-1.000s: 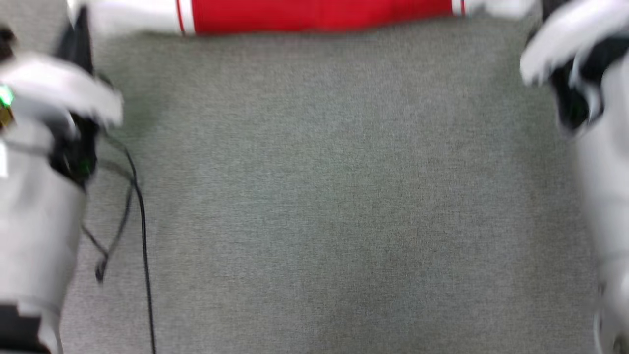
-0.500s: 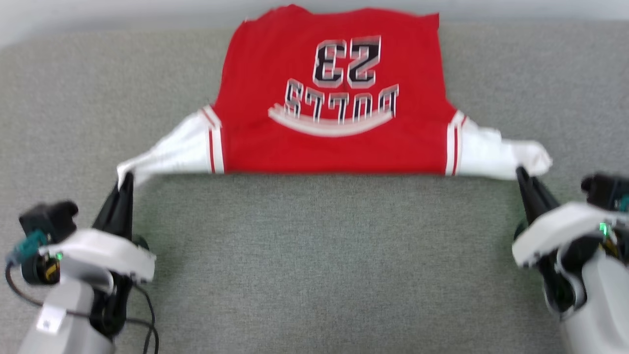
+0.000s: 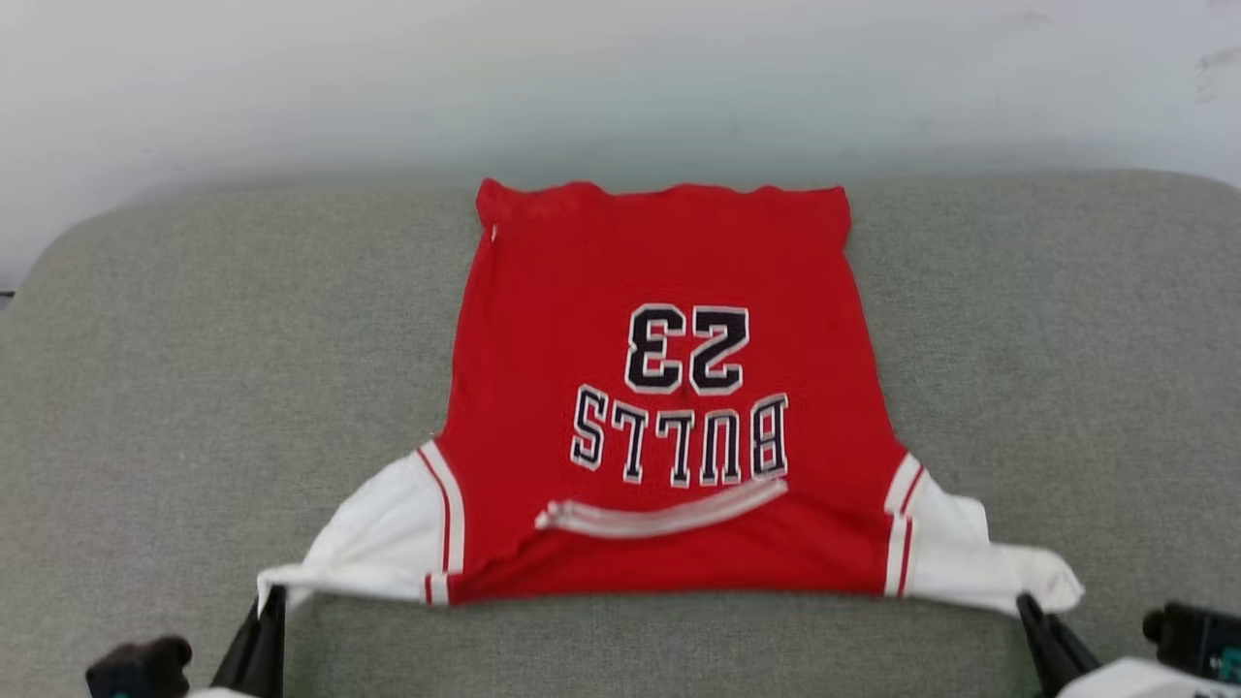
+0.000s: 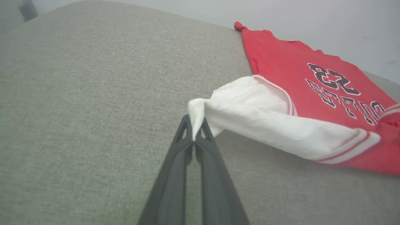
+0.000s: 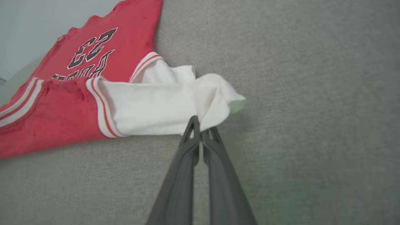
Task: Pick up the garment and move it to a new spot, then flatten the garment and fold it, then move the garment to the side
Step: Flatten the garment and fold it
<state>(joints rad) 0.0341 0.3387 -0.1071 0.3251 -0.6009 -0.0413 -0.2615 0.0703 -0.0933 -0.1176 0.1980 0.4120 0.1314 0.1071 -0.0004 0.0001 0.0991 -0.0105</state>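
Fingers of left gripper (image 4: 196,125) and right gripper (image 5: 203,125) clamp the garment (image 3: 659,388) by its sleeve tips (image 4: 200,106). It lies mid-cushion (image 3: 194,339), hem near the far edge. Flattening seems the step in hand; next, lay sleeves down taut.

grey-green woven upholstered surface (image 3: 194,388) beneath and all around left gripper (image 4: 195,126), far corners rounded. plain pale wall (image 3: 620,78) ahead of it, past surface's far edge; soft shadow at junction. dark object (image 4: 27,9) far ahead-left, unclear. faint scuff (image 3: 1212,63) on wall ahead of right gripper (image 5: 203,129). light soft, even.
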